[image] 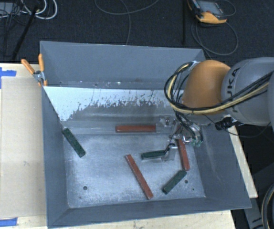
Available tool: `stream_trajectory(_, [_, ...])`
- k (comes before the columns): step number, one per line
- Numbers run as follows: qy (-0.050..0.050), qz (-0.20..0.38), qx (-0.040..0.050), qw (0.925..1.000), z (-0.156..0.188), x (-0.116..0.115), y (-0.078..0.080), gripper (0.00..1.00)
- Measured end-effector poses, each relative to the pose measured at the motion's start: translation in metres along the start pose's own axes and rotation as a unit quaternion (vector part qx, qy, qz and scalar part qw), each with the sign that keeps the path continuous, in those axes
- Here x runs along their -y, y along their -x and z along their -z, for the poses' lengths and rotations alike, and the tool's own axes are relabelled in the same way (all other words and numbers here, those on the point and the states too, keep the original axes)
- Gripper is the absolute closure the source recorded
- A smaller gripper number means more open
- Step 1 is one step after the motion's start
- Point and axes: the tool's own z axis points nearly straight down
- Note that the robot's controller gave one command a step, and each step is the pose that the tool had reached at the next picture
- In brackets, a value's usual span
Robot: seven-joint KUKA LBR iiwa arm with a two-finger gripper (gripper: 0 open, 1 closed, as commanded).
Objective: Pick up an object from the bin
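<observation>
My gripper (pixel 174 144) hangs low over the right half of the bin, below the orange wrist cover. Its tip meets the right end of a short dark green bar (pixel 152 154) that lies flat on the bin floor. Just right of the gripper a red-brown bar (pixel 183 155) lies nearly upright in the view, partly under it. A second dark green bar (pixel 174 182) lies slantwise in front of these, near the bin's front right corner.
A long red-brown bar (pixel 138 176) lies diagonally at the bin's centre front. Another red-brown bar (pixel 135 128) rests along the foot of the back wall. A dark green bar (pixel 74 142) lies by the left wall. The arm covers the back part of the right wall.
</observation>
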Motion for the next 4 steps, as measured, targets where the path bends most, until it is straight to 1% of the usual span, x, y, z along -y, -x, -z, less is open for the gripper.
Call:
stream_trajectory(1, [-0.001, 0.035, 0.0022, 0.9994, -0.029, 0.0, 0.002, 0.0])
stream_trajectory(2, [0.0, 0.035, 0.0003, 0.9994, -0.028, 0.0, 0.003, 0.0])
stream_trajectory(3, [0.0, 0.035, -0.0003, 0.9994, -0.029, 0.0, 0.002, 1.0])
stream_trajectory(4, [-0.001, 0.036, 0.0023, 0.9994, 0.035, 0.0, 0.005, 1.0])
